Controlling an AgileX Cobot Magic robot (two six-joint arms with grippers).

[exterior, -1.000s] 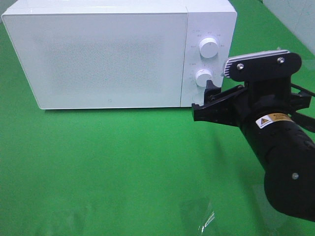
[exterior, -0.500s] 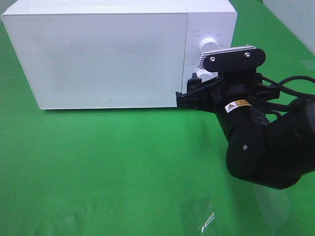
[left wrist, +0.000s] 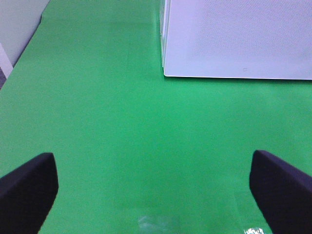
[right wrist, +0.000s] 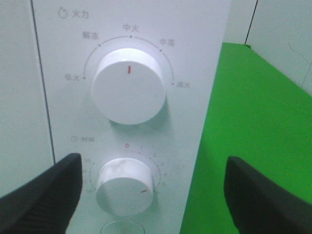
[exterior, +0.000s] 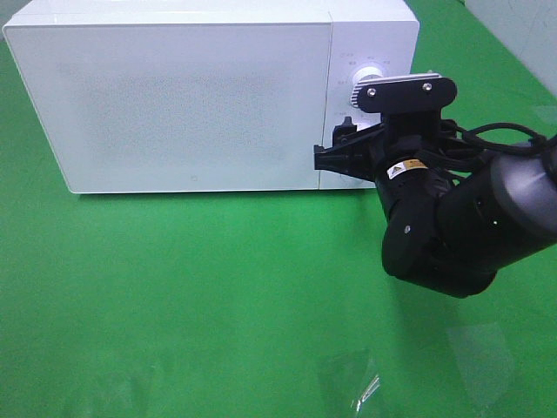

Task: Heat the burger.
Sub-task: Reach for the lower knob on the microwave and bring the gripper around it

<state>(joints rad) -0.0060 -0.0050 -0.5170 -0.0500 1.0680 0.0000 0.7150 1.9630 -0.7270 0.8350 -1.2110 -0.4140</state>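
Note:
The burger is not in view. The white microwave (exterior: 174, 96) stands at the back with its door shut. My right gripper (exterior: 332, 146) is open right at the control panel, in front of the lower dial. In the right wrist view the gripper (right wrist: 151, 200) has one finger on each side of the lower timer dial (right wrist: 125, 184), with the power dial (right wrist: 128, 85) above it; whether the fingers touch the dial I cannot tell. My left gripper (left wrist: 153, 195) is open and empty over the green table, with the microwave's left corner (left wrist: 234, 39) ahead of it.
A green cloth (exterior: 174, 287) covers the table. A shiny clear patch (exterior: 357, 383) lies near the front edge. A pale wall (exterior: 522, 26) stands at the back right. The right arm's black body (exterior: 452, 226) hangs over the table right of centre.
The right arm has swung left and toward the microwave. Its open gripper has moved from well out in front of the microwave to straddling the lower dial against the control panel.

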